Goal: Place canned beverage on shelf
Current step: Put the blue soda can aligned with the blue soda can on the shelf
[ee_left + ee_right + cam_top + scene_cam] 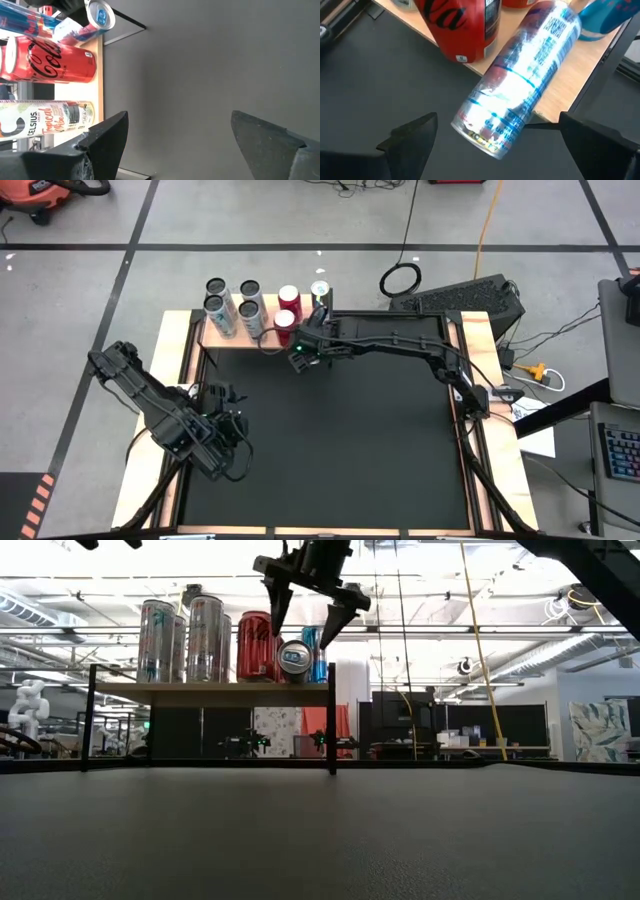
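A silver-and-blue can lies on its side on the wooden shelf, its top end jutting over the shelf's near edge; it also shows in the low view. My right gripper is open just above it, one finger on either side, apart from it. Two red cans, a blue can and several silver cans stand upright on the shelf. My left gripper waits open and empty at the table's left.
The shelf stands on thin dark legs at the table's far edge. The black mat covers the tabletop. The nearest red can stands close beside the lying can. Cables and a keyboard lie off the table at the far right.
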`<action>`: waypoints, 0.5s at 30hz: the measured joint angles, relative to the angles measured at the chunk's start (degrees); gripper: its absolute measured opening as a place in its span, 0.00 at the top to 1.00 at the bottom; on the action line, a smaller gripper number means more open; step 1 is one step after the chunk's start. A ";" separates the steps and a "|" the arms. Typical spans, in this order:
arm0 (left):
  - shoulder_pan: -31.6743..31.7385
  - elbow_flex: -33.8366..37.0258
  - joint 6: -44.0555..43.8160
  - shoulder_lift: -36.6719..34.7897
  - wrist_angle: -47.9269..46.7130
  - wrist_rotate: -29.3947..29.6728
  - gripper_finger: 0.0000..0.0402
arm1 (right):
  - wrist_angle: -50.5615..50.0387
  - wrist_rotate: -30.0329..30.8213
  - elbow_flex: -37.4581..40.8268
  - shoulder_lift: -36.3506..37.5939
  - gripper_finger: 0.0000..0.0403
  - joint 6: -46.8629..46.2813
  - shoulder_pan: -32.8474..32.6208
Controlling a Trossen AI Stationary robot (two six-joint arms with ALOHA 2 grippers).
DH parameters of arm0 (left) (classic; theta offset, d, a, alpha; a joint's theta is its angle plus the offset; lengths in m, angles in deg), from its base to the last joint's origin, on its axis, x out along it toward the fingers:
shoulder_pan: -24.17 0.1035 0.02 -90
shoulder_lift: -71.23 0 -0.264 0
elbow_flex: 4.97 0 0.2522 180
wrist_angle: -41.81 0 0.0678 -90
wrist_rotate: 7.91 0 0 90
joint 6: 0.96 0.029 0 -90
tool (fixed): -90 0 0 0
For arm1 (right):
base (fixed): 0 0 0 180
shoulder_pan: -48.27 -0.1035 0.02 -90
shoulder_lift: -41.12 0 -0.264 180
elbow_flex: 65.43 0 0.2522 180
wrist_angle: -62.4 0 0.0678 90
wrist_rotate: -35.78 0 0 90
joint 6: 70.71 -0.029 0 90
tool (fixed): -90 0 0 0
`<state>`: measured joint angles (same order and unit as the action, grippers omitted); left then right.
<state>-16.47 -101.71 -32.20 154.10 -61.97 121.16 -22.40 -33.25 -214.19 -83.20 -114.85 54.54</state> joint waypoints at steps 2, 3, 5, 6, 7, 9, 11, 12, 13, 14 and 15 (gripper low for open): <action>0.00 0.00 0.02 0.00 0.00 0.00 0.15 | -0.31 -0.03 0.00 -0.47 0.01 -0.18 -0.19; 0.00 0.00 0.02 0.00 0.00 0.00 0.15 | -0.23 -0.02 0.00 -0.86 0.01 -0.26 -0.31; 0.00 0.00 0.04 0.00 0.00 0.00 0.15 | -0.36 -0.07 0.00 -1.68 0.01 -0.57 -0.41; 0.00 0.01 0.04 0.00 -0.03 0.00 0.15 | -0.22 -0.17 0.00 -2.17 0.01 -0.61 -0.45; 0.00 0.01 0.03 0.00 0.00 0.02 0.15 | -0.08 -0.21 0.02 -2.36 0.01 -0.61 -0.45; 0.00 0.02 0.04 0.00 0.00 0.00 0.15 | 0.39 -0.17 0.04 -2.49 0.01 -0.27 -0.45; 0.00 0.02 0.05 0.00 0.00 0.00 0.15 | 1.68 -0.02 -0.01 -2.55 0.01 0.05 -0.43; 0.00 0.02 0.07 0.00 0.00 0.00 0.15 | 1.77 0.02 -0.02 -2.55 0.01 0.16 -0.42; 0.00 0.02 0.07 0.00 0.00 0.02 0.15 | 1.63 -0.05 0.00 -2.62 0.01 0.60 -0.39; 0.00 0.02 0.05 0.00 0.00 0.02 0.15 | 1.75 -0.30 0.00 -2.70 0.01 1.40 -0.39; 0.00 0.02 0.05 0.00 0.00 0.00 0.15 | 1.88 -0.95 0.00 -2.70 0.01 1.80 -0.39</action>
<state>-16.47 -101.69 -32.15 154.10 -61.97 121.16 -20.52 -34.20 -214.19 -85.91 -113.05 54.16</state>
